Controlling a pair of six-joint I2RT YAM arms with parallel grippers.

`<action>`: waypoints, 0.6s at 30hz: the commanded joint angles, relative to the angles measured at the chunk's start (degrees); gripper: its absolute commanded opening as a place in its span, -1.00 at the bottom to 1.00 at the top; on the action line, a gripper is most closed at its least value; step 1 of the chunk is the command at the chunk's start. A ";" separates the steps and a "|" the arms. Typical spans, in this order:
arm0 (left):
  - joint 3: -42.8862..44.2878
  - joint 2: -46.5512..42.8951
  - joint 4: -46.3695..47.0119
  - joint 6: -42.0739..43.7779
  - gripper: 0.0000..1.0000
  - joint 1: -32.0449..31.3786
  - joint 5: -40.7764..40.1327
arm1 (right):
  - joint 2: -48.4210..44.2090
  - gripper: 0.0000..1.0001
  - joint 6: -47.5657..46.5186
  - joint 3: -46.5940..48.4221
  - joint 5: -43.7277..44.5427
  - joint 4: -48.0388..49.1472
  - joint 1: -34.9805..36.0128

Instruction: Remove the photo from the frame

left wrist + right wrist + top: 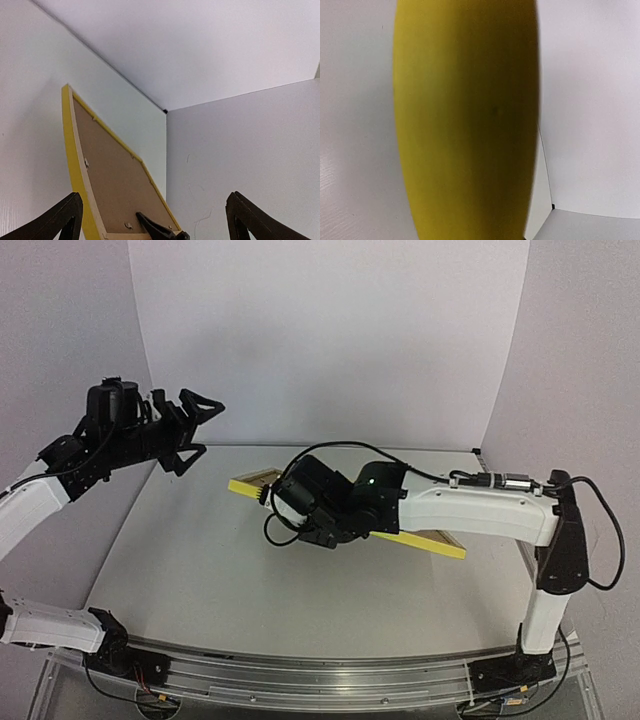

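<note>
The yellow frame (440, 543) is held slanted over the middle of the table, back side up. In the left wrist view its pale wood rim and brown cardboard backing (115, 180) show. My right gripper (272, 498) is shut on the frame along its front edge. One black finger (155, 229) lies across the backing, and the yellow edge (465, 125) fills the right wrist view. The photo is hidden under the backing. My left gripper (200, 425) hangs open and empty in the air at the upper left, well apart from the frame, with its fingers (65, 217) spread wide.
White walls close the table (200, 570) at the back and both sides, meeting in a corner (165, 111). A metal rail (330, 680) with the arm bases runs along the near edge. The right arm (480, 505) stretches across the table's right half.
</note>
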 commanded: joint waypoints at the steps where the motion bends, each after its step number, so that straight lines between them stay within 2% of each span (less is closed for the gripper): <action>1: 3.28 -5.17 -4.84 9.20 0.99 0.12 -13.24 | -11.62 -1.00 15.59 9.06 -12.64 7.97 -1.26; 6: -0.08 -3.21 -1.93 10.23 1.00 0.11 -11.37 | -16.55 -1.00 37.44 9.66 -34.22 8.87 -10.80; 8: -0.86 -1.63 -0.73 10.89 0.99 0.11 -10.83 | -18.13 -1.00 44.46 8.12 -40.35 12.10 -15.05; 15: -2.17 3.60 2.95 13.13 0.99 0.11 -7.88 | -22.73 -1.00 62.18 3.05 -49.27 23.81 -23.25; 18: -2.22 6.14 2.37 13.55 0.99 0.14 -6.41 | -24.64 -1.00 70.90 -4.67 -54.37 28.30 -26.49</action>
